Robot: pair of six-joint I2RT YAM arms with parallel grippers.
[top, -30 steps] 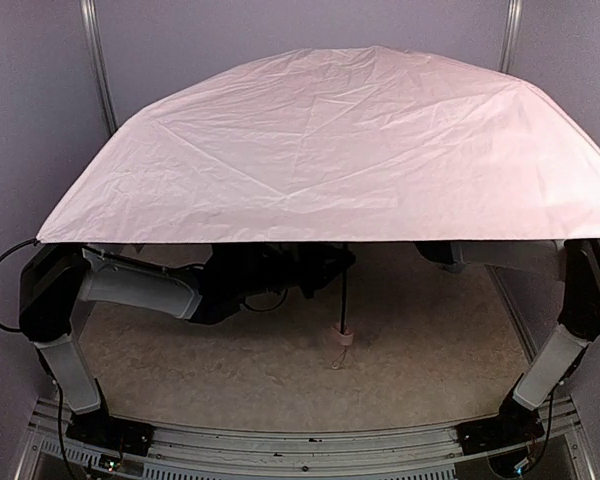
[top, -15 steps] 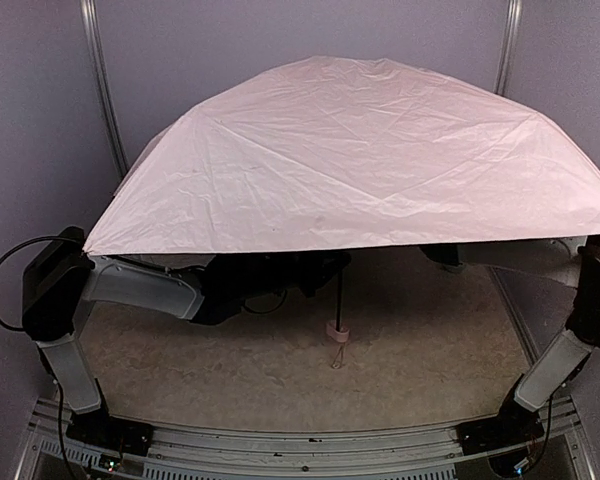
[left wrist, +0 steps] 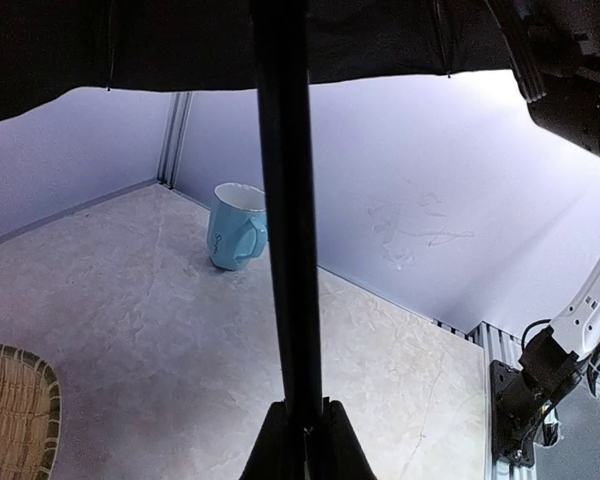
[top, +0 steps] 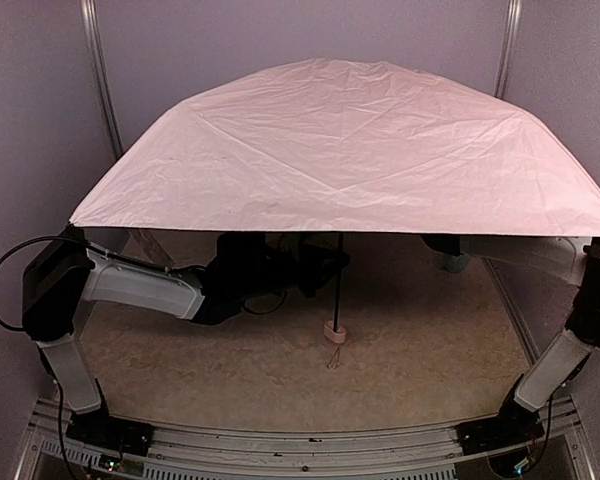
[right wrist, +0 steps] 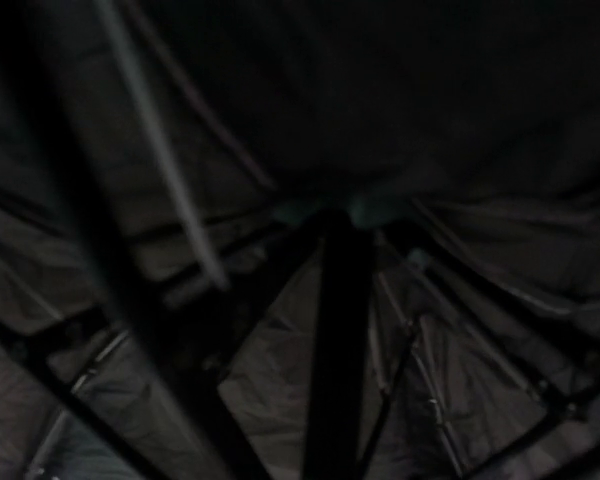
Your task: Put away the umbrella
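Note:
The umbrella stands open, and its pale pink canopy covers about a quarter of the top view. Its thin black shaft runs down to the pale pink handle, which hangs just above the table with its strap below. My left gripper is shut on the shaft, reaching in from the left under the canopy. My right gripper is hidden under the canopy in the top view. The right wrist view shows only the black underside and ribs, too dark to show its fingers.
A light blue mug stands at the far corner by the wall. The edge of a woven bamboo tray lies at the left. The right arm rises at the right edge. Purple walls enclose the table.
The canopy has tilted: its left edge swung right and up, then settled a little back to the left. The handle shifted slightly left and up. The left grip on the shaft holds.

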